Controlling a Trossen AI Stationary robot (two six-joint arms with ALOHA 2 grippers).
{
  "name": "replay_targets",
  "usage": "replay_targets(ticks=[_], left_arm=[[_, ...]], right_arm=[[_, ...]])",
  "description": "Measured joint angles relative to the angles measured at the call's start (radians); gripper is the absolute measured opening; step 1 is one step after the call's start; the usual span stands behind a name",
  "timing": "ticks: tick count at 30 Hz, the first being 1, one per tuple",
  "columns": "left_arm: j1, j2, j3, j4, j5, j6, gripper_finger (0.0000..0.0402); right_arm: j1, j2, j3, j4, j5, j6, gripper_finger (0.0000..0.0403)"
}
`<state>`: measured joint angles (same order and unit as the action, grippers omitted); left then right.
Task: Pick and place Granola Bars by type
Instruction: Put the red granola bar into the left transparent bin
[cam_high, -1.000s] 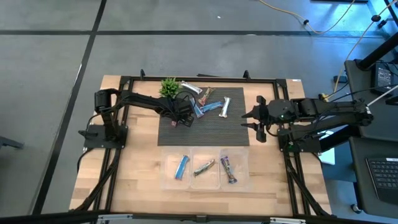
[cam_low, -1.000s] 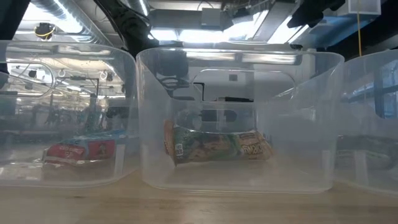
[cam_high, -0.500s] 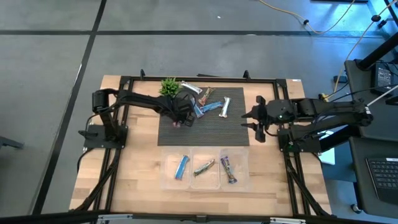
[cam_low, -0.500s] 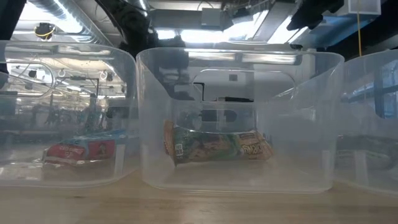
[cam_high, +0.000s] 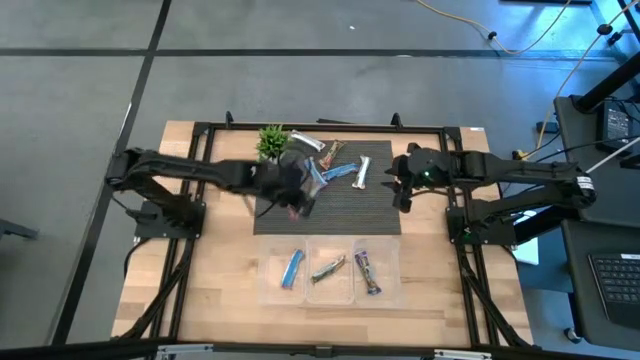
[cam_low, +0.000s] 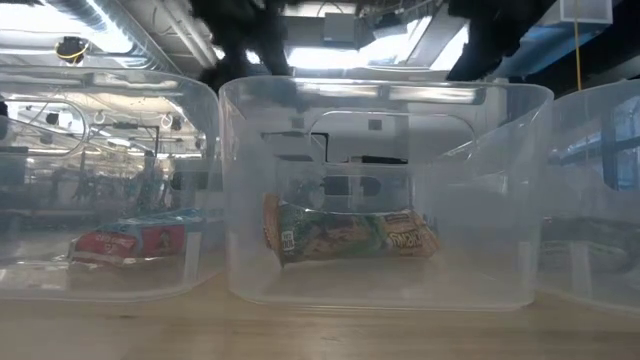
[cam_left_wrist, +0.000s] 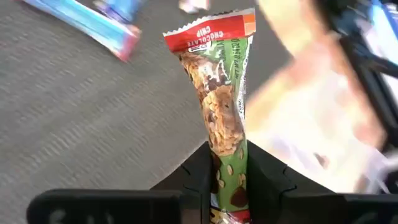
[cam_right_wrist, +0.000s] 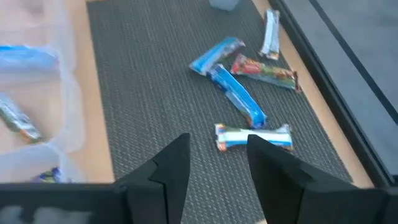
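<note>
The left gripper (cam_left_wrist: 227, 171) is clamped on a green-and-red granola bar (cam_left_wrist: 221, 93), lifted over the dark mat (cam_high: 370, 205) at its 9 o'clock edge. The right gripper (cam_right_wrist: 217, 155) hangs with fingers spread at the mat's 3 o'clock side. Three clear bins (cam_high: 262, 278) sit at 6 o'clock: a blue bar (cam_high: 291, 267) in the left one, a green bar (cam_low: 350, 235) in the middle, a purple bar (cam_high: 368, 272) in the right. Since a second ago, the left arm has raised its bar and the right gripper has moved toward the loose bars (cam_right_wrist: 239, 99) at 12 o'clock.

Bare mat (cam_high: 345, 212) between bar cluster (cam_high: 338, 170) and bins (cam_high: 330, 270); plant (cam_high: 272, 141) crowds far-left corner.
</note>
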<state>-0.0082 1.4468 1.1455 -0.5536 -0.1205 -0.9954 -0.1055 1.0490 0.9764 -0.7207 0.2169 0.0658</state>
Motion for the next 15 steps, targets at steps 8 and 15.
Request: replay_targets(ticks=[8, 15], left_arm=[[-0.263, 0.023, -0.004, -0.011, -0.179, -0.259, 0.0066], [-0.373, 0.139, -0.005, -0.113, -0.242, -0.517, 0.0066]], right_arm=[[-0.055, 0.077, 0.0, 0.033, 0.0, -0.022, 0.0162], [-0.097, 0.176, 0.0, 0.086, 0.0, -0.009, 0.0162]])
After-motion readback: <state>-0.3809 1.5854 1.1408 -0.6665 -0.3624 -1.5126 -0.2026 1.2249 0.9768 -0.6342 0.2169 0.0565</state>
